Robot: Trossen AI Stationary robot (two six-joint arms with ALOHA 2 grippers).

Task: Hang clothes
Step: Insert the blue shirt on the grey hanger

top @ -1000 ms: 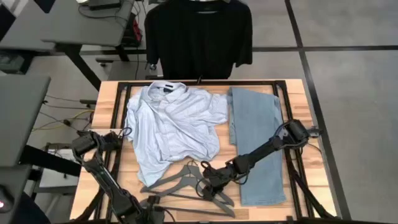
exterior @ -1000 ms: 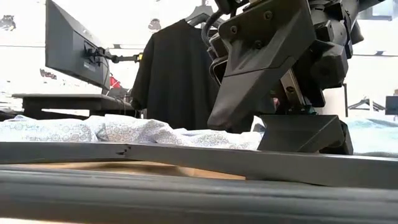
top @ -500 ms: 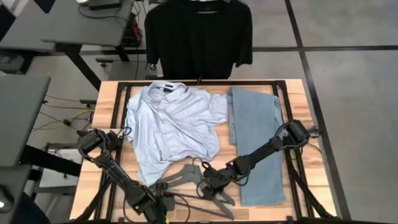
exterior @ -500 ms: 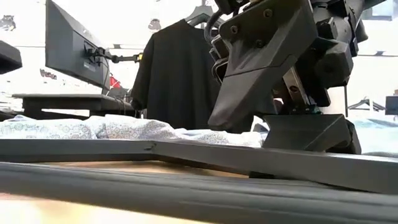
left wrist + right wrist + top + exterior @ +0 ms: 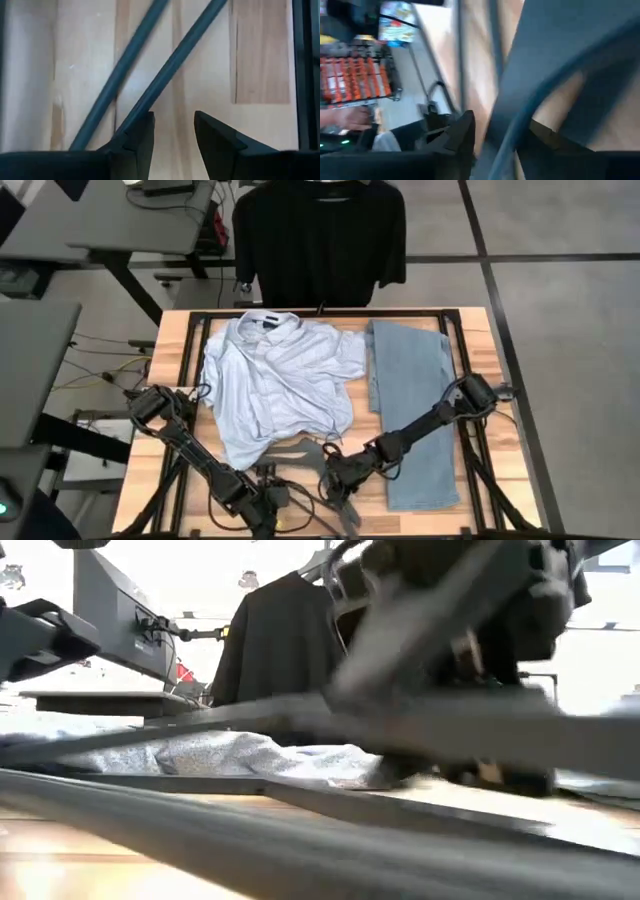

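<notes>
On the wooden table, the pale shirt and jeans are laid flat; the black t-shirt is hung behind, over grey floor. A grey hanger is clamped by the right gripper, while the left gripper is kept parted near the front edge.

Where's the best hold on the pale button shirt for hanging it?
Probably the collar of the button shirt, coming from above at the table's far edge: it lies flat and exposed there, while the near hem is crowded by hangers and both grippers.

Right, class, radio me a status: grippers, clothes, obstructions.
Right gripper on hangers. Left gripper open, beside them. Button shirt and jeans flat on table; black t-shirt hung. Hangers crowding shirt's near hem.
</notes>
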